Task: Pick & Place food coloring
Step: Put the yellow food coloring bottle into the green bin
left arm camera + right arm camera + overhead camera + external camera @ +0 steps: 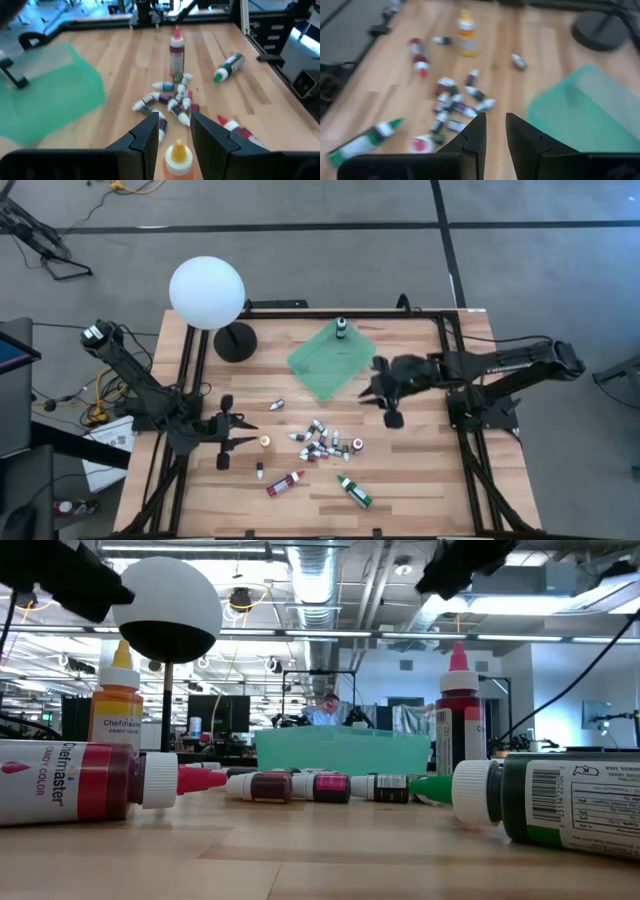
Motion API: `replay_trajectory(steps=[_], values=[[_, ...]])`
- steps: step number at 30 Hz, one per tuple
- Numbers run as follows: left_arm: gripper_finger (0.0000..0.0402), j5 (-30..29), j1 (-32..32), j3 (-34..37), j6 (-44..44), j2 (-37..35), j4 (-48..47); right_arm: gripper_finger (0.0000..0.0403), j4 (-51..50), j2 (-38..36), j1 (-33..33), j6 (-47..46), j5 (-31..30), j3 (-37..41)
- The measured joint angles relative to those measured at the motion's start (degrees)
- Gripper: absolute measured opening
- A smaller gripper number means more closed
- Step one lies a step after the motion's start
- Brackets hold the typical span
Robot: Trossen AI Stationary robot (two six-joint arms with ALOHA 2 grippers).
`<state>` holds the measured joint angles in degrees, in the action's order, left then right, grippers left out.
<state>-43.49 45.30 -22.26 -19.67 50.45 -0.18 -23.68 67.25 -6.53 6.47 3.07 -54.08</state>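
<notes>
Orange-capped bottle (pixel 178 159) stands, ungripped, just beyond the fingertips of the part-open left gripper (pixel 176 131) near the table's left edge (pixel 165 380), poised for pickup; the right gripper (pixel 495 132) hangs narrowed, empty.

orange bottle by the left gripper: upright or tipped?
Upright. The orange bottle stands cap-up in the low view, and the left wrist view looks down on its yellow cap just beyond the part-open left gripper.

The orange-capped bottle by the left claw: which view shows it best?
Low view: the orange bottle stands upright, label legible. Left wrist view shows only its cap just beyond the left claw's fingers; high view a small dot; right wrist view a blurred upright bottle.
</notes>
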Motion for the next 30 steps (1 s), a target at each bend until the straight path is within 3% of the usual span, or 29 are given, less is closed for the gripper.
replay_trajectory(steps=[11, 22, 30], values=[[0.0107, 0.61, 0.00, 1.30, -3.69, 10.39, 6.42, 0.0067, 0.73, 0.05, -10.47, -0.95, -6.27, -0.02], [0.0107, -1.53, -1.62, 1.33, -8.52, 16.78, 8.10, 0.0067, 2.53, 0.06, -14.17, -1.98, -6.39, -0.02], [0.0107, -1.44, -1.84, 1.33, -8.75, 17.17, 8.97, 0.0067, 2.60, 0.12, -15.63, -2.06, -7.08, -0.02]])
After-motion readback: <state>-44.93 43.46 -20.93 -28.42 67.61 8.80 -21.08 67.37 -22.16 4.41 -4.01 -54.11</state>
